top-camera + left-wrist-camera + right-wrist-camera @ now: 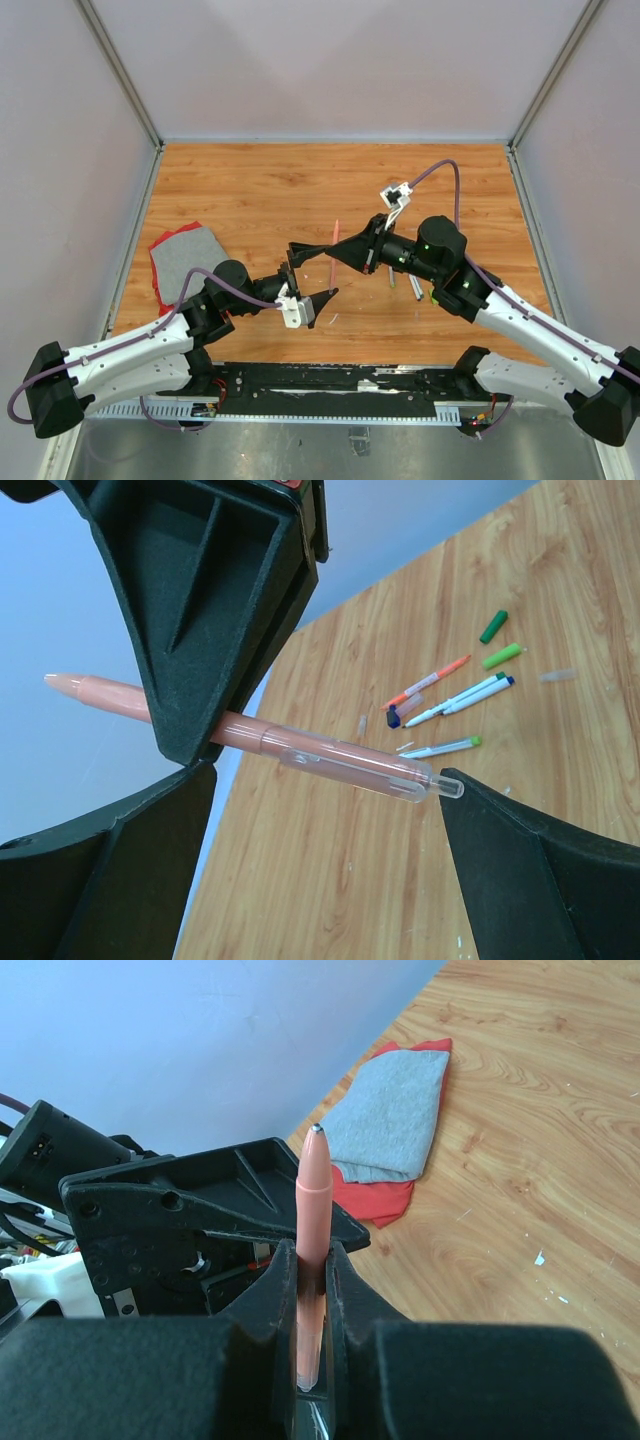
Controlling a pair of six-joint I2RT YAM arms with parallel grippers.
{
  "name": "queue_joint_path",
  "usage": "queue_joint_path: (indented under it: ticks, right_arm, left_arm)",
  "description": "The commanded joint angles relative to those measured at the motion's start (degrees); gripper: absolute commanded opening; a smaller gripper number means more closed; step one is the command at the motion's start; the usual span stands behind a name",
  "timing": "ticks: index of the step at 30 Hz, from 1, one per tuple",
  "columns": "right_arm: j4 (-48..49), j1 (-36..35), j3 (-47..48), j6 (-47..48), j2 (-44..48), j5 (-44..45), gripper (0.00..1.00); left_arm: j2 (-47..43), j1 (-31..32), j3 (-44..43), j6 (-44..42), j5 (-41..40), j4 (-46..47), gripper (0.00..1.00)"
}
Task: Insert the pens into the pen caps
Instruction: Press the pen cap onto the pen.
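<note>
Top external view: a wooden table (250, 190) is seen, with a grey cloth (190, 258) laid over a red one near its left edge. The two arms are met over the middle of the table. The right gripper (335, 256) is clamped tight on a salmon-pink pen (336, 232), which is held off the table, its tip pointing away from the fingers. The left gripper (310, 283) is spread wide, and nothing is gripped by it. On the left wrist view a clear cap (370, 770) is seen over the pen's end, lying between the open fingers. Further off, loose pens (455, 695) are scattered on the wood beside an orange pen (430, 680), two green caps (493, 627) and a dark blue cap (393, 720).
</note>
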State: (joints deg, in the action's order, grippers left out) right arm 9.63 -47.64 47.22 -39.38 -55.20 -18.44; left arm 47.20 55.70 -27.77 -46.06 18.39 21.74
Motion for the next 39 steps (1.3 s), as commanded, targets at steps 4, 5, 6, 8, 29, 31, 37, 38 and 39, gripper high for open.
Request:
queue_joint_path:
  ticks: [4, 5, 6, 8, 29, 31, 37, 38, 39]
  right_arm:
    - [0.1, -1.9, -0.5, 1.7, -0.6, -1.3, 0.01]
    - [0.1, -2.1, -0.6, 1.7, -0.6, -1.3, 0.01]
    - [0.0, -2.1, -0.7, 1.7, -0.6, -1.3, 0.01]
    - [0.0, -2.3, -0.9, 1.7, -0.5, -1.3, 0.01]
    - [-1.1, -3.9, -1.8, 2.8, -0.4, -1.6, 0.01]
    - [-1.2, -4.2, -2.0, 2.9, -0.4, -1.7, 0.01]
    - [-1.5, -5.0, -2.6, 3.2, -0.4, -2.0, 0.00]
    - [-1.5, -5.2, -2.8, 3.2, -0.3, -1.9, 0.00]
    - [-1.5, -5.2, -2.9, 3.2, -0.3, -1.8, 0.01]
  left_arm:
    - [-0.6, 0.7, -0.6, 0.1, 0.1, 3.0, 1.00]
    - [-0.6, 0.7, -0.5, 0.2, 0.1, 3.0, 1.00]
    - [-0.7, 0.7, -0.5, 0.2, 0.1, 3.0, 1.00]
    - [-0.7, 0.7, -0.5, 0.2, 0.0, 3.1, 1.00]
    - [-0.8, 0.7, -0.4, 0.0, 0.0, 3.2, 1.00]
    - [-0.9, 0.7, -0.4, 0.0, -0.1, 3.2, 1.00]
    - [-1.1, 0.7, -0.4, 0.2, -0.7, 3.4, 1.00]
    - [-1.0, 0.7, -0.4, 0.2, -0.6, 3.4, 1.00]
    - [-1.1, 0.7, -0.4, 0.3, -0.5, 3.4, 1.00]
